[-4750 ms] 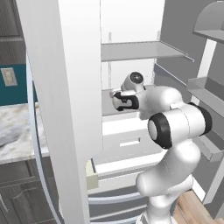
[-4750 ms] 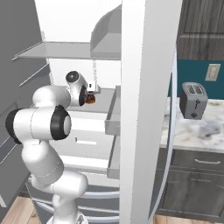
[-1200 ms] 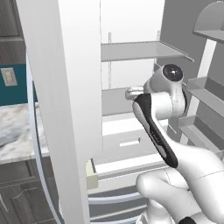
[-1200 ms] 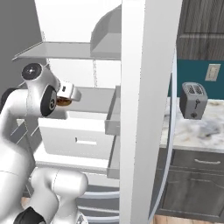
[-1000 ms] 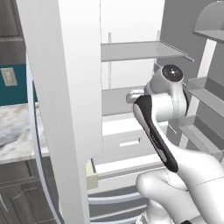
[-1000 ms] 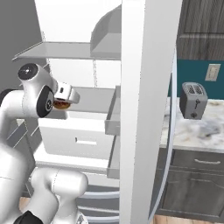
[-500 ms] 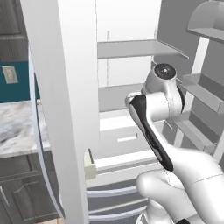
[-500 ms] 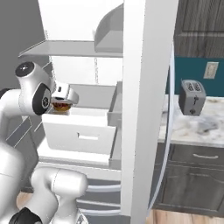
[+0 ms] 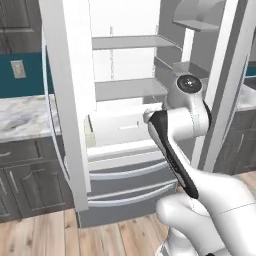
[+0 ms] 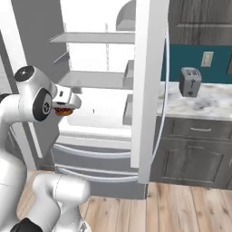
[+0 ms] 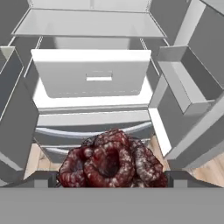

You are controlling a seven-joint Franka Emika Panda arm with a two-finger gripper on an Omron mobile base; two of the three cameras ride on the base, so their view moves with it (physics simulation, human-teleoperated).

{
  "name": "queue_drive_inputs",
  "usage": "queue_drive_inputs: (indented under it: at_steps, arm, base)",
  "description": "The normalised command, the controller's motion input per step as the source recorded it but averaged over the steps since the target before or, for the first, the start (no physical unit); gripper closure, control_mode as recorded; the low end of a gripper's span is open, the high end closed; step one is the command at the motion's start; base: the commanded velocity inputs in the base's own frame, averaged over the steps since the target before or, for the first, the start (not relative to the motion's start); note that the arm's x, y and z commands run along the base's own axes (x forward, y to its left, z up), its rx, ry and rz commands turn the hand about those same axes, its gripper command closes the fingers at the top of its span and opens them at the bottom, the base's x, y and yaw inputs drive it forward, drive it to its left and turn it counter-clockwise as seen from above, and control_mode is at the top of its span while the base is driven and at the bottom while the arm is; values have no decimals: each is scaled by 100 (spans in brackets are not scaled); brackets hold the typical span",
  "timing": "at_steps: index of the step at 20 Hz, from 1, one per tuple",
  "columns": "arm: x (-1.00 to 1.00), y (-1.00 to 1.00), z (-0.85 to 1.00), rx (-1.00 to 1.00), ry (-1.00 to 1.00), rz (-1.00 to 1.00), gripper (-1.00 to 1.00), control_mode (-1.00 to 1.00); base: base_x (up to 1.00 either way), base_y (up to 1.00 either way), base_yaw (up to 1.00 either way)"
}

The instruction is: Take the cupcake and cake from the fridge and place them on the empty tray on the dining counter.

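The cake [image 11: 113,159] is held at the gripper [image 10: 65,110], clear of the fridge [image 10: 97,97] and in front of its open white interior. In the hand view it sits low and close to the camera: dark red, mottled berries are heaped on top. In the right base view only a small reddish-brown sliver is seen under the white hand. The fingers themselves are seen on either side of the cake, and they are judged to be spread wide and pressed against its sides, since the cake is carried off any shelf.

The cake is judged to be light but soft and crumbly. A hard squeeze would be likely to dent or break it, and the lumpy top gives no firm surface. The best hold is judged to be across the widest part of the body, low on the sides, with the cake kept level so that it is not tipped out.

A white drawer [image 11: 92,72] and grey shelves [image 11: 89,22] are seen inside the fridge. On the wall counter [image 10: 199,105] a toaster [image 10: 189,81] is seen.
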Motion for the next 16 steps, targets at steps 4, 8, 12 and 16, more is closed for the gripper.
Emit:
queue_drive_inputs:
  at_steps: [4, 8, 12, 16]
  arm:
    - [0, 0, 0, 0, 0, 0, 100, 100]
    - [0, 0, 0, 0, 0, 0, 100, 100]
    - [0, 0, 0, 0, 0, 0, 100, 100]
    - [0, 0, 0, 0, 0, 0, 100, 100]
  base:
    - [-100, -3, -8]
    - [-98, 0, -48]
    - [-72, 0, -79]
    - [-62, -6, -78]
